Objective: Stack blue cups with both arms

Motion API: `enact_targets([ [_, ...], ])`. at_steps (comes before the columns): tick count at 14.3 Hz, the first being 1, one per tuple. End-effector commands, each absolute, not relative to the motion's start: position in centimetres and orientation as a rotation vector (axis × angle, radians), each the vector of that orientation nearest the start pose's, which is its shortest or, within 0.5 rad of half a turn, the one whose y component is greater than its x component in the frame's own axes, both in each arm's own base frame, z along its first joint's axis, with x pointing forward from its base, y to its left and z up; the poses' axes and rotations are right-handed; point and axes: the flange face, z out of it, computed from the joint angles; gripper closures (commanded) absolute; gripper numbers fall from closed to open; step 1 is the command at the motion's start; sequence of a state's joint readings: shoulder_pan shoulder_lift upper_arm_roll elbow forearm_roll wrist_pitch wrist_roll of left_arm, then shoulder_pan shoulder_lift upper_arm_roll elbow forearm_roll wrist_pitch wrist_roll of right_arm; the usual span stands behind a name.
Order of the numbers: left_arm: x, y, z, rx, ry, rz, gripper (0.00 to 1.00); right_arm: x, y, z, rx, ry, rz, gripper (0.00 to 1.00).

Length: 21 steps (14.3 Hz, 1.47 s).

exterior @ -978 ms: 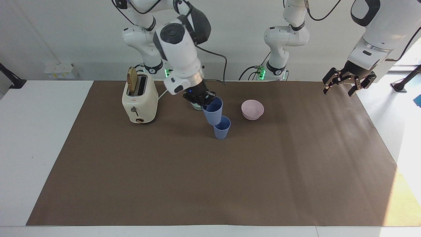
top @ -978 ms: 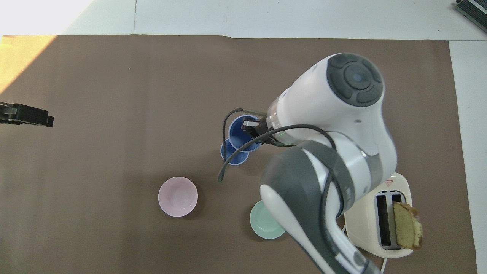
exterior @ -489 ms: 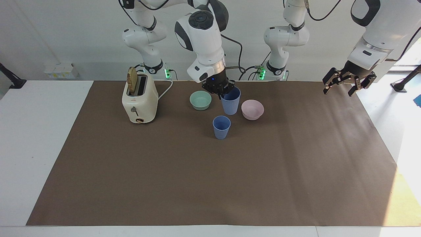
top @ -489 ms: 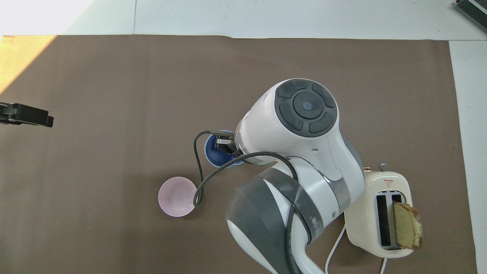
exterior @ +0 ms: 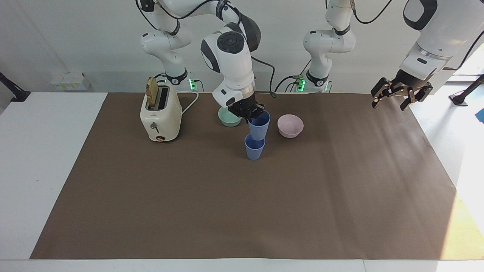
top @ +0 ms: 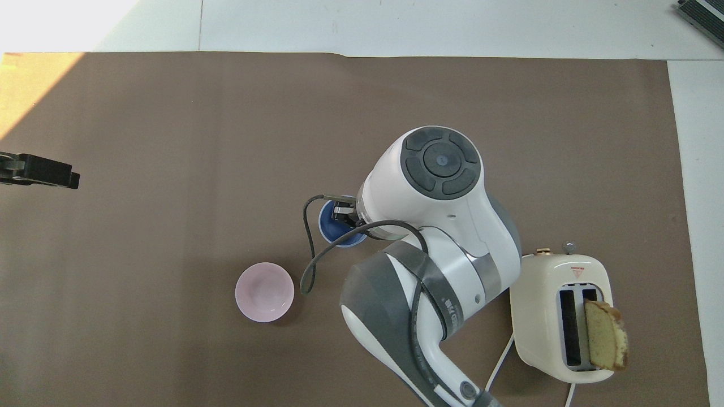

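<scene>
Placement step. The right gripper (exterior: pixel 252 112) is closed on the rim of a matte periwinkle-blue tapered plastic cup (exterior: pixel 259 126), held upright over the second, identical blue cup (exterior: pixel 254 147) standing on the brown-covered tabletop (exterior: pixel 189 196); whether its base has entered that cup's mouth cannot be told. Judged next move: a straight, centred descent, then release. The left gripper (exterior: pixel 395 94) waits with fingers spread over the tabletop's edge. The facing view separates the two cups vertically; the overhead view shows one blue rim (top: pixel 335 228).
</scene>
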<state>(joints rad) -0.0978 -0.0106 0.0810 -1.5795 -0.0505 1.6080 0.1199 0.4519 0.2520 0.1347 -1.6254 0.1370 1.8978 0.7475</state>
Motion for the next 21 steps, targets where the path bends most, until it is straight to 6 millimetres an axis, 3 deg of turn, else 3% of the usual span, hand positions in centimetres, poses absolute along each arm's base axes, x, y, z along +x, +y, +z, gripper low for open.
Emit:
enact_targets([
  [1,55.5,-1.1,63.4,-3.169,0.214,-0.057,0.0,52.7,35.1,46.3,-3.002,0.265,0.128,1.0],
  [10,55.4,-1.2,63.4,-3.17,0.224,-0.055,0.0,54.1,33.8,45.1,-2.979,0.282,0.07,1.0],
  [12,55.4,-1.2,63.4,-3.17,0.222,-0.055,0.0,54.1,33.6,43.8,-2.982,0.276,0.073,1.0],
  [13,55.4,-1.1,63.3,-3.169,0.219,-0.052,0.0,54.3,33.7,43.2,-2.977,0.293,0.072,0.43],
  [14,55.4,-1.2,63.4,-3.17,0.222,-0.055,0.0,54.3,33.6,43.0,-2.981,0.286,0.074,0.0],
  [19,55.3,-1.1,63.4,-3.171,0.222,-0.052,0.0,54.1,34.1,43.4,-2.976,0.283,0.065,0.0],
  [21,55.3,-1.1,63.4,-3.171,0.219,-0.052,0.0,54.5,33.2,44.3,-2.98,0.295,0.062,0.0],
])
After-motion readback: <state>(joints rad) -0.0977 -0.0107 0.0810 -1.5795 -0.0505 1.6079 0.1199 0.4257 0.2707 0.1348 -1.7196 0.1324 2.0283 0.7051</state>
